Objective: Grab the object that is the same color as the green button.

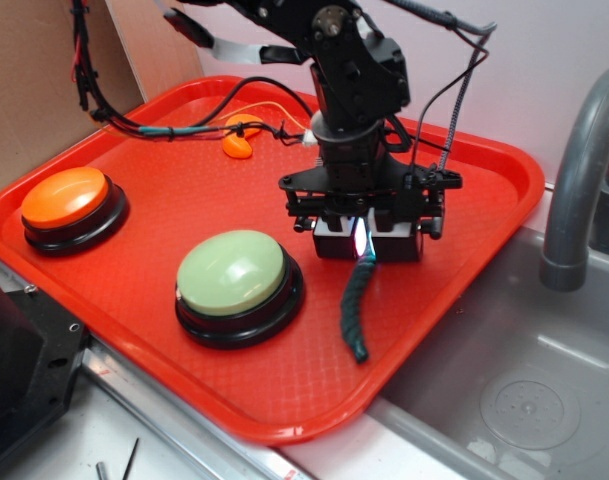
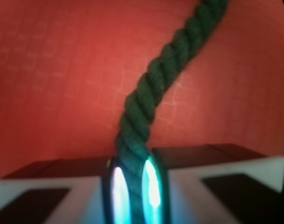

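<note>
Dark green twisted rope sits pinched at one end between the hand's 2 lit pads, its length trailing below the hand across the red tray, matching the green button beside it.

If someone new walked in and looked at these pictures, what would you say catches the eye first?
Probably the bright red tray filling the scene, with the gripper at its middle, glowing pads closed on one end of the dark green rope. Next, the two big dome buttons: the green button near the front edge, left of the rope, and the orange button at far left.
</note>
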`<state>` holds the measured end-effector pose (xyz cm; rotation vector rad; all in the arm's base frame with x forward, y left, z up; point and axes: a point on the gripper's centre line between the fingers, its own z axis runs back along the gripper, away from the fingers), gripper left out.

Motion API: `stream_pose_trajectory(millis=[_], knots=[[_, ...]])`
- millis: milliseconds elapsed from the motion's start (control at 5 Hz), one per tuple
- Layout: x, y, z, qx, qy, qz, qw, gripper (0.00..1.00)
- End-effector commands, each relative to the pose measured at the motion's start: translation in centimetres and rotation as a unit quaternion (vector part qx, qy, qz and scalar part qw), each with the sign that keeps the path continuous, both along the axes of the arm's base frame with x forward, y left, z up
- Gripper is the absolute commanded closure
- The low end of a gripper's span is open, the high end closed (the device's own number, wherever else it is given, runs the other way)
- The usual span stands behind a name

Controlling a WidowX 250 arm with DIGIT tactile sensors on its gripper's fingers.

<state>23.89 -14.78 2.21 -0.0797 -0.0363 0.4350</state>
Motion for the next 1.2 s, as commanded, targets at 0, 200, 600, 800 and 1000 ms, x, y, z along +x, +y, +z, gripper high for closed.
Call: stream_pose_trajectory(millis=[0,200,600,800,1000], knots=[[2.8,4.4,6.9,-0.052,-0.02,-0.148,0.987,1.0],[3.1,4.8,10.3,0.008,-0.004,-0.198,0.98,1.0],[-1.0,6.2,18.4,0.004,-0.067,-0.251,0.966,1.0],[-3.2,7.1,20.4,-0.002,-0.089,-0.23,0.969,1.0],[-4.3,7.6,20.6,-0.003,-0.105,-0.224,0.969,1.0]])
